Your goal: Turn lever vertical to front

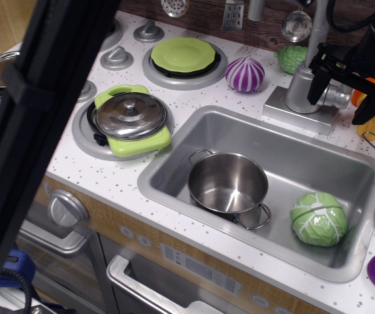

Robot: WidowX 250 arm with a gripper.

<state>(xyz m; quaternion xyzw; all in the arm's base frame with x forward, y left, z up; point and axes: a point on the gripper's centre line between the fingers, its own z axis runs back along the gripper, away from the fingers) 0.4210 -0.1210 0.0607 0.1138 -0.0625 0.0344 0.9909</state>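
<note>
Black comes first: a big dark bar [37, 131] leans across the left side and hides part of the counter. Next to it is a shiny lid [130, 115] on a green pan [138, 134], and behind that a green plate [184, 53] sits on a round burner. A purple onion [244, 73] rests on the white counter near the back. In the middle is the sink [174, 163], with a silver pot [228, 185] inside and a green cabbage [317, 218] to its right, not touching it. Up at the back right stands the tap [300, 88], and the lever [337, 97] sticks out from its side, pointing up. The gripper [347, 88] is right there, with one black finger on each side of the lever (it looks like it is around it, but I cannot tell if it is squeezing yet). The fingers are spread apart. I think the job is only starting: the lever looks like it still stands upright, so the turn to the front is left to do.
</note>
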